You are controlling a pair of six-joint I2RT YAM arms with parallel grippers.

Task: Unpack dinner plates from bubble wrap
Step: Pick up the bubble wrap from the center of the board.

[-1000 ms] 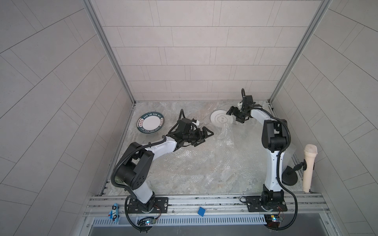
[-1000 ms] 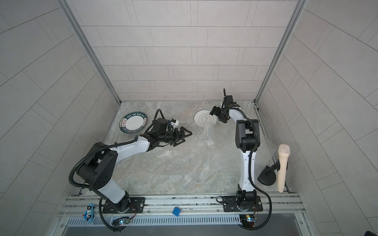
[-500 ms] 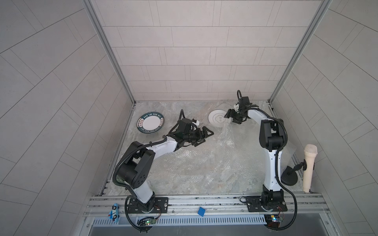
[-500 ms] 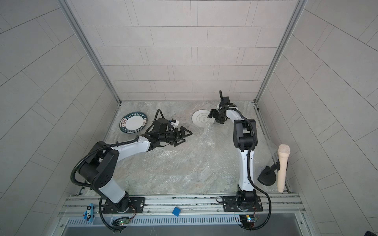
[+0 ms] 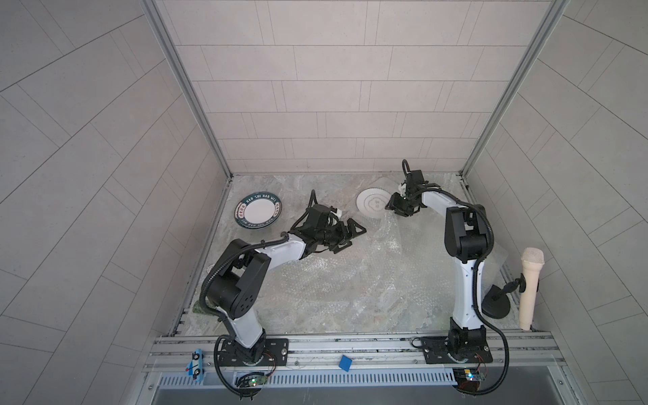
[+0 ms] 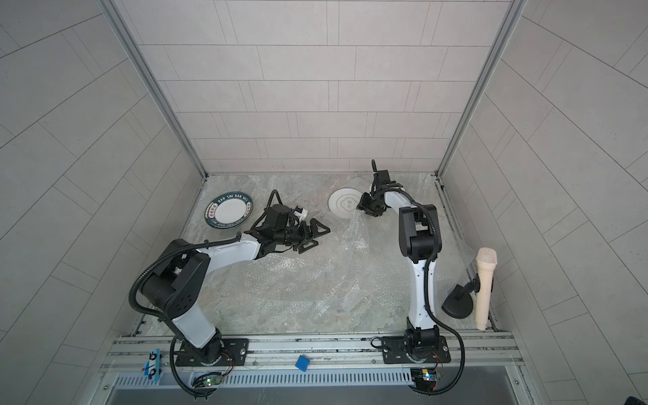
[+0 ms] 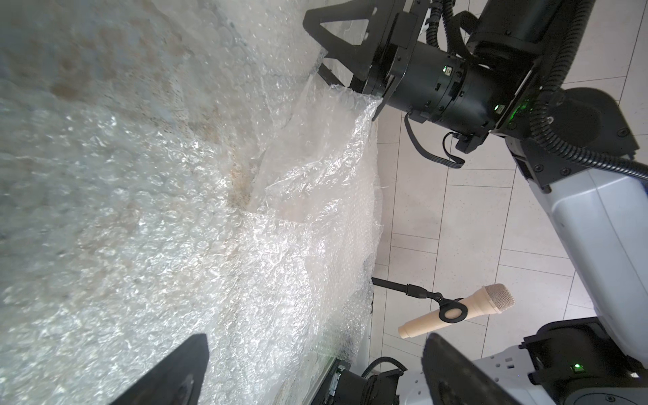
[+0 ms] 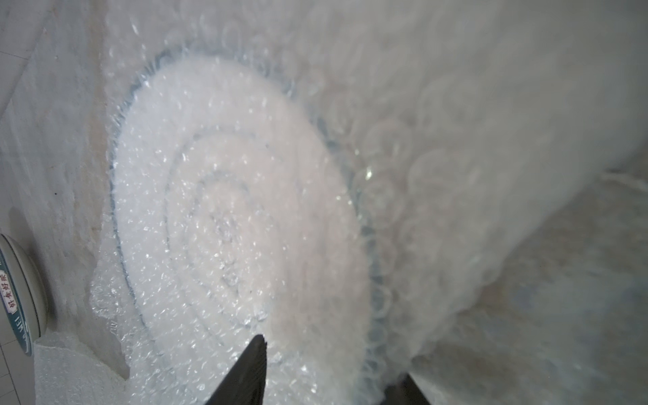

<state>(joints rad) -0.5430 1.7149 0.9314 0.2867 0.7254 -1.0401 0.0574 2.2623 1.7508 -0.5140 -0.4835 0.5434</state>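
1. In both top views, bubble wrap (image 5: 350,280) (image 6: 315,280) lies crumpled over most of the table (image 5: 298,187).
2. A green-rimmed plate (image 5: 258,211) (image 6: 228,210) sits bare at the table's 10 o'clock. A ringed plate (image 5: 373,204) (image 6: 345,204) sits at 1 o'clock, near the back wall.
3. The left gripper (image 5: 351,240) (image 6: 314,238) hovers near the table's centre, between the two plates. Its jaws are spread wide and empty.
4. The right gripper (image 5: 392,207) (image 6: 364,209) is at the ringed plate's 3 o'clock edge. A microphone (image 5: 529,287) stands at the table's 4 o'clock.
5. In the left wrist view, the left gripper (image 7: 315,371) is released above the wrap (image 7: 175,228). A fold of wrap rises to the right gripper (image 7: 315,45); whether it is pinched there I cannot tell.
6. In the right wrist view, wrap (image 8: 456,140) covers the ringed plate (image 8: 238,228). The right gripper (image 8: 331,382) has one finger on each side of the plate's wrapped edge. I cannot tell whether it grasps. The green-rimmed plate (image 8: 17,291) is well apart.
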